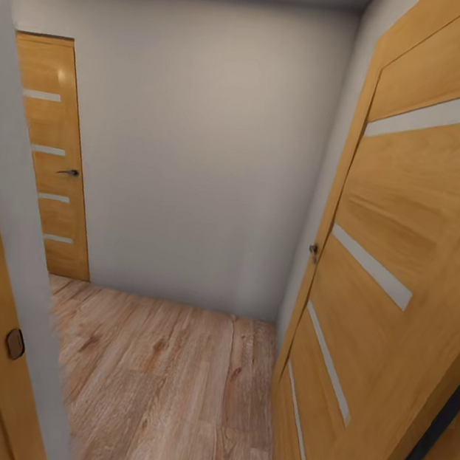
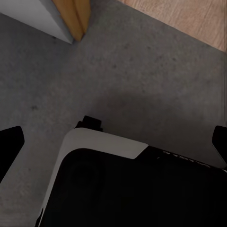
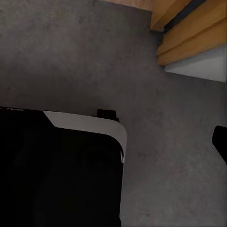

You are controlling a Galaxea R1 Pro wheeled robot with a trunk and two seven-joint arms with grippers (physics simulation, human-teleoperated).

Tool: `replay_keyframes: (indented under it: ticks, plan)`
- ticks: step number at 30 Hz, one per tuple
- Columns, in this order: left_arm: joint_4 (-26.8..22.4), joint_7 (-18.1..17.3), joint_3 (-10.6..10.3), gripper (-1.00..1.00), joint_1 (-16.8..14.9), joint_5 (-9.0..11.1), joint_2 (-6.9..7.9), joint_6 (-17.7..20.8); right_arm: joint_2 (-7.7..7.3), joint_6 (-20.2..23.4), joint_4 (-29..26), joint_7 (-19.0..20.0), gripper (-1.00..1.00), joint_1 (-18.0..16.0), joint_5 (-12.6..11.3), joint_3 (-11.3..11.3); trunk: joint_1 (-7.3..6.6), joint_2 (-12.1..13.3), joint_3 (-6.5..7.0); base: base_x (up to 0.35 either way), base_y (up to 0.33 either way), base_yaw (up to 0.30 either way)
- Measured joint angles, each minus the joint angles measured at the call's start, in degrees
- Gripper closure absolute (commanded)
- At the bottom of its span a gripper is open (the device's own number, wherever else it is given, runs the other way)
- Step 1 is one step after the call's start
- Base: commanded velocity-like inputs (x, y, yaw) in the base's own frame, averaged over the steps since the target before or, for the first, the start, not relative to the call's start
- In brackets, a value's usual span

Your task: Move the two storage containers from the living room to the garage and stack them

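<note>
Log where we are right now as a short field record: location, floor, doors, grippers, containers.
location: doorway, head view looks into a small wood-floored room with grey walls
floor ahead: light wood planks
floor under arms: dark grey concrete
open door: at right, swung open, pale stripes
far door: at left, closed, with handle
left gripper: fingertips at the edges of the wrist view, wide apart, nothing between them
right gripper: one fingertip visible, state unclear
containers: none in sight

A light wood-plank hallway floor (image 1: 159,383) runs between an open wooden door (image 1: 392,287) and a closed one (image 1: 51,155)
</note>
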Motion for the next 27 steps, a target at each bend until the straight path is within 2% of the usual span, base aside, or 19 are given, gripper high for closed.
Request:
replay_keyframes:
  ticks: [27]
  plan:
    - [0.0,0.0,0.0,-1.0,0.0,0.0,0.04,0.2,0.02,0.0,0.0,-0.1,-1.0,0.0,0.0,0.1,-0.01,0.0,0.0,0.31,-0.002,0.0]
